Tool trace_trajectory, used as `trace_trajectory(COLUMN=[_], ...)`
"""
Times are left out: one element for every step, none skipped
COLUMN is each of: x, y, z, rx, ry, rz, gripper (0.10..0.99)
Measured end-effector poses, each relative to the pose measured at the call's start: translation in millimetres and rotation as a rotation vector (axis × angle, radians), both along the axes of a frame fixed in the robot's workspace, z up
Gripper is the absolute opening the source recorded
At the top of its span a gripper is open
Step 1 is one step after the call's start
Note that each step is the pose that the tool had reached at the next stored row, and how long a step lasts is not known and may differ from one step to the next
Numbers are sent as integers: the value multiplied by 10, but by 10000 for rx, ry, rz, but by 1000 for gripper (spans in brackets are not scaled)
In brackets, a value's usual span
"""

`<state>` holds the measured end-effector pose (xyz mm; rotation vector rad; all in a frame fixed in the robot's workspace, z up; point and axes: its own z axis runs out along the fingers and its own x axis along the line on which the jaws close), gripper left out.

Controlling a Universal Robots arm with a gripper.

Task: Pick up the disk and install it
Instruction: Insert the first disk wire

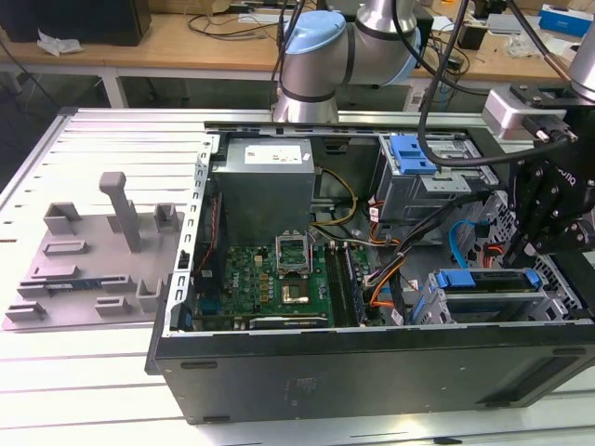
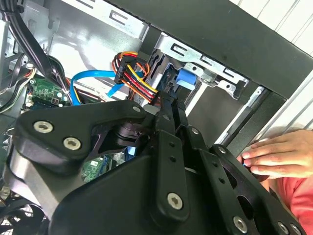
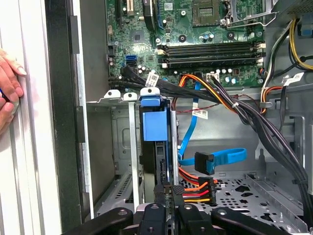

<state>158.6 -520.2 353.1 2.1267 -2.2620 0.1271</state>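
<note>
Blue-framed disk stands edge-on in its bay straight ahead of the gripper; jaws clenched on its near end.

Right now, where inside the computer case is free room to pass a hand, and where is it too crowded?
Free: the perforated case floor beside the disk, past the loose blue cable. Crowded: around the disk, where the gripper and the orange-red power cables meet, and under the black cable bundle.

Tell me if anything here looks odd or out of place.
A person's hand is over the white table beside the computer case while the gripper works at the disk standing in its bay. A loose blue cable dangles nearby, plugged into nothing.
</note>
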Motion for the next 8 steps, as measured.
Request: trace_trajectory(x=[0,0,0,0,0,0,0,0], y=[-1,-1,-2,-2,-2,-2,-2,-2], z=[-1,-3,-3,-4,-5,-5,-5,-5], rx=[0,0,0,0,0,0,0,0], ry=[0,0,0,0,0,0,0,0], rz=[0,0,0,0,0,0,0,0], gripper=[165,165,165,165,165,165,165,165])
